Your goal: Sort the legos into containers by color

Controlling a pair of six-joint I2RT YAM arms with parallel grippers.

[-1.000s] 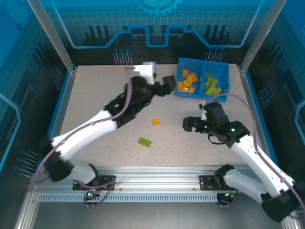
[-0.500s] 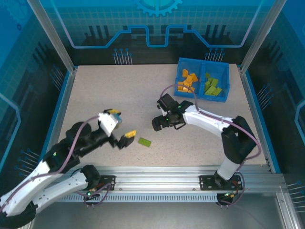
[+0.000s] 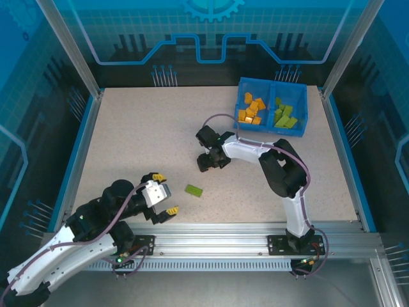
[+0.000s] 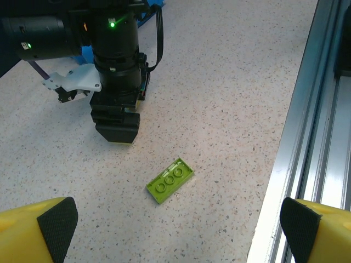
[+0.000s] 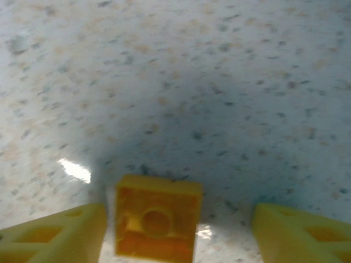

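The right gripper (image 3: 209, 162) is down low on the table (image 3: 140, 128), near the middle. Its jaws are partly open, with a gap between them. An orange brick (image 5: 158, 223) sits in that gap, flat on the table. One finger (image 5: 55, 233) is just beside the brick, and I cannot tell if it touches. The other finger is well apart from it. So the brick is not held yet. The left gripper (image 3: 165, 194) is back by the near edge. Its jaws are wide open and hold nothing. A green brick (image 4: 170, 180) lies on the table between the two grippers, on its own. The blue bin (image 3: 298, 91) is at the far right of the table. In the top view, orange bricks lie in its left part and green bricks in its right part. I think the step now is picking up the orange brick. Most of the job looks done, since I can see just these two bricks out of the bin. Next, the right jaws need to squeeze shut on the orange brick. The squeeze should catch it square on its sides, or the small brick could slip or pop out. Then it needs to be lifted and dropped into the orange part of the bin. The green brick is left for after that.
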